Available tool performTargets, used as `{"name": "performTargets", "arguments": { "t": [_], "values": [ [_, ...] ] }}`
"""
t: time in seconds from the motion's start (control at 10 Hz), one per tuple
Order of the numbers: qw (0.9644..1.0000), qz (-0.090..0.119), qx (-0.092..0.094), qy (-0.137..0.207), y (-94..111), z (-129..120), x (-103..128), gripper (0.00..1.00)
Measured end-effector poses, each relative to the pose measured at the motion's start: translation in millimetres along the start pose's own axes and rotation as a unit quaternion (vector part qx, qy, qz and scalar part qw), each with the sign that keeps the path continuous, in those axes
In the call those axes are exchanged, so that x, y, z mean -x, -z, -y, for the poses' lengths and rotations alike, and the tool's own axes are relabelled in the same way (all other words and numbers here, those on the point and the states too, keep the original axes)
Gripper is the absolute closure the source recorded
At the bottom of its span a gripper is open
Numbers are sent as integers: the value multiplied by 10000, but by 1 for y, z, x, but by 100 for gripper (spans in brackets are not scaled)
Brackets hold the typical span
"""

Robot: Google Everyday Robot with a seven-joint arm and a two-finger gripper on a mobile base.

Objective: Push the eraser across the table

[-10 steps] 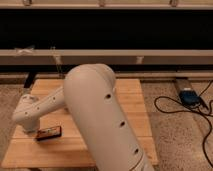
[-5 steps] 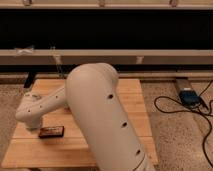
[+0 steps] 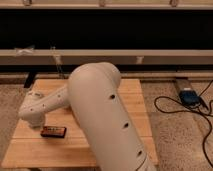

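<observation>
1. Left part of the desk: the tool [image 3: 38, 124]. It hangs under the white wrist, low over the boards. We record it as clenched, with nothing held in it.

2. Just right of the tool, slightly nearer to us: the eraser [image 3: 53, 131]. It lies flat on the near-left part of the desk, its long side running left to right. We cannot tell whether the tool touches its left end.

3. Under both: the desk [image 3: 30, 152], pale planks. Bare wood runs rightward from the eraser until the arm hides it.

4. Centre: the arm [image 3: 100, 115], thick and white, covering the middle of the desk.

5. Right, on the floor [image 3: 175, 145]: a blue box [image 3: 190, 96] and a dark cable [image 3: 172, 107], well apart from the work.

Handling note, our judgement: we should keep the clenched tip low and meet the eraser's short left end at its middle, so that it slides instead of spinning. We should push slowly and straight along the planks, and steer away from the near edge, which lies not far off.
</observation>
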Motion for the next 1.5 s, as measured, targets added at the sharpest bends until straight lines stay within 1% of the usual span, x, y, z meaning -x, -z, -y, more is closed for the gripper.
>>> {"name": "performTargets", "arguments": {
  "t": [0.6, 1.1, 1.5],
  "values": [
    [9997, -63, -61, -207, 3, 2, -23, 100],
    [9987, -126, -94, -483, 11, -13, -51, 100],
    [9971, -181, -127, -724, 17, -28, -74, 100]
  ]
}}
